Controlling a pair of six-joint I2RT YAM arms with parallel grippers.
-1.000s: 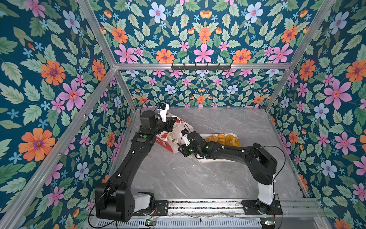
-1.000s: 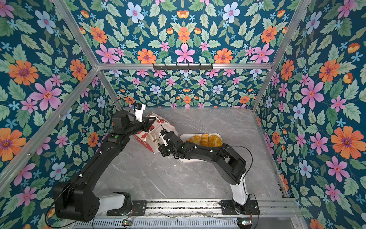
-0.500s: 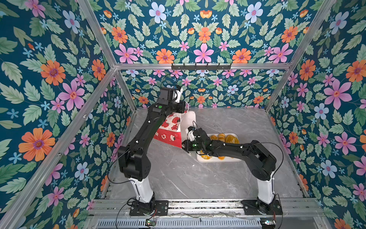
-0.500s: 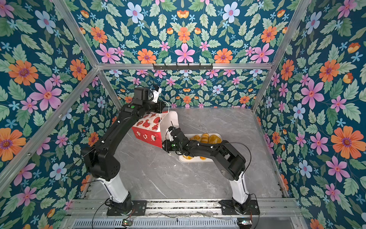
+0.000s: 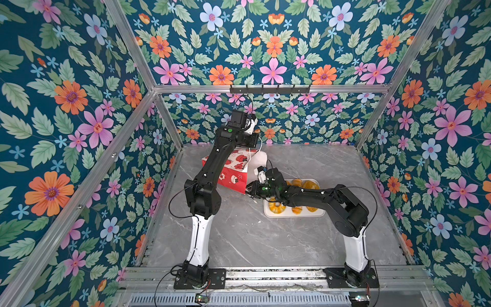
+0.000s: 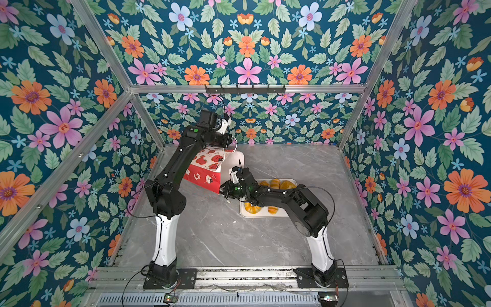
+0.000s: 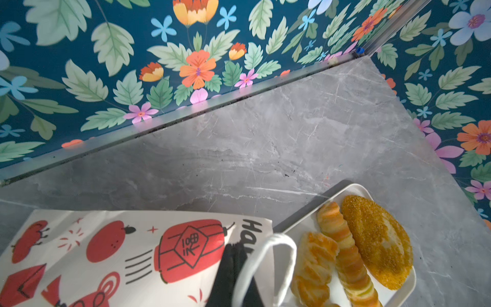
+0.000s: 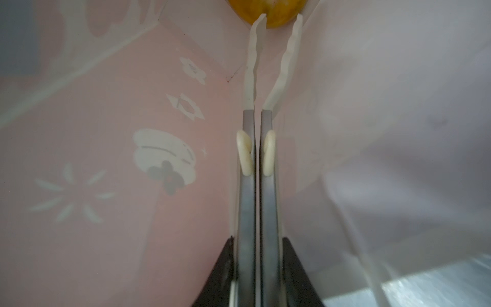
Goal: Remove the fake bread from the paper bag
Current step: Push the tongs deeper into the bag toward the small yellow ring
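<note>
Bread piece [image 8: 271, 10], orange, sits deep in the bag [image 8: 106, 106], right at the slightly parted tips of the tongs [image 8: 247, 186]; right gripper [image 8: 256, 247] is clamped on those tongs. Left gripper [image 7: 233, 268] pinches the bag's cord handle [image 7: 265, 239]; four bread pieces lie on the tray [image 7: 345, 187]

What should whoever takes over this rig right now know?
Left gripper: shut on the paper bag's cord handle, holding the bag up, tilted.
Right gripper: shut on tongs that reach inside the bag.
Done: ring bun, flaky pastry, ridged loaf and seeded loaf lie on the white tray.
To do: one golden piece sits deep in the bag at the tong tips; grip unclear. Bring it out to the tray.
</note>
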